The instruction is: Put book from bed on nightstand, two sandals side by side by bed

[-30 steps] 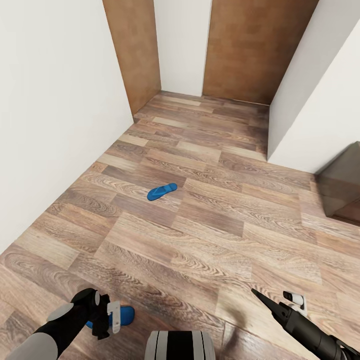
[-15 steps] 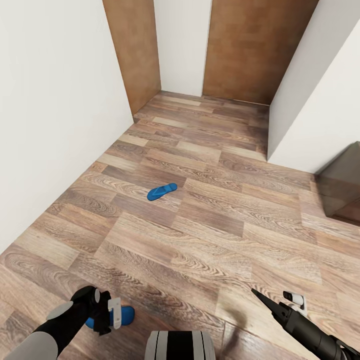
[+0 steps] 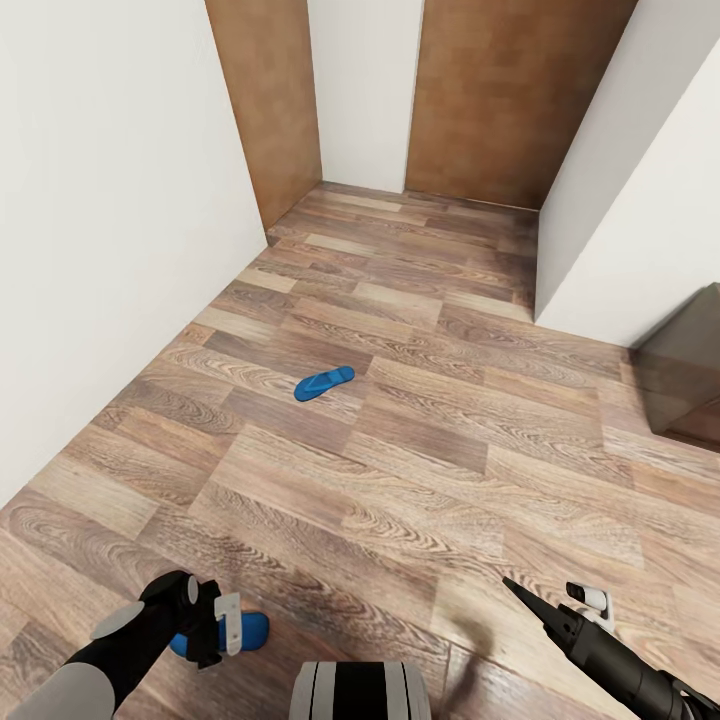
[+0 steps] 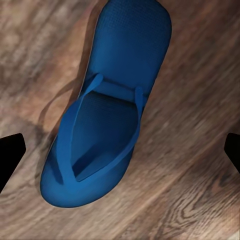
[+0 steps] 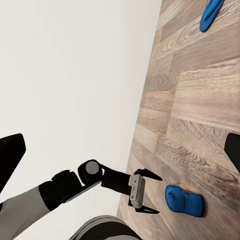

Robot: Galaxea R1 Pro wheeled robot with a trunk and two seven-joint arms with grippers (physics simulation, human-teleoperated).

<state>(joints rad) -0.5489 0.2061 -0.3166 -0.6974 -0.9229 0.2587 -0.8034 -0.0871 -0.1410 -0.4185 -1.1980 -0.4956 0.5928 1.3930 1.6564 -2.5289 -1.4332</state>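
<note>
One blue sandal (image 3: 322, 382) lies flat on the wood floor mid-room. The other sandal (image 3: 252, 630) lies close in front of my base, partly hidden by my left gripper (image 3: 214, 630), which hangs open just above it. In the left wrist view this sandal (image 4: 110, 115) lies strap-up between the spread fingertips (image 4: 9, 156), untouched. My right gripper (image 3: 556, 600) is open and empty, low at the right. Its wrist view takes in the left gripper (image 5: 144, 192), the near sandal (image 5: 184, 200) and the far sandal (image 5: 212, 14). The book, bed and nightstand are out of view.
A white wall (image 3: 110, 230) runs along the left. Brown door panels (image 3: 500, 100) close the far end of a passage. A white wall corner (image 3: 620, 240) and a dark brown piece of furniture (image 3: 690, 370) stand at the right.
My left gripper has shifted slightly over the near sandal, showing a little more blue on its left side. The far sandal and the right arm have not moved.
</note>
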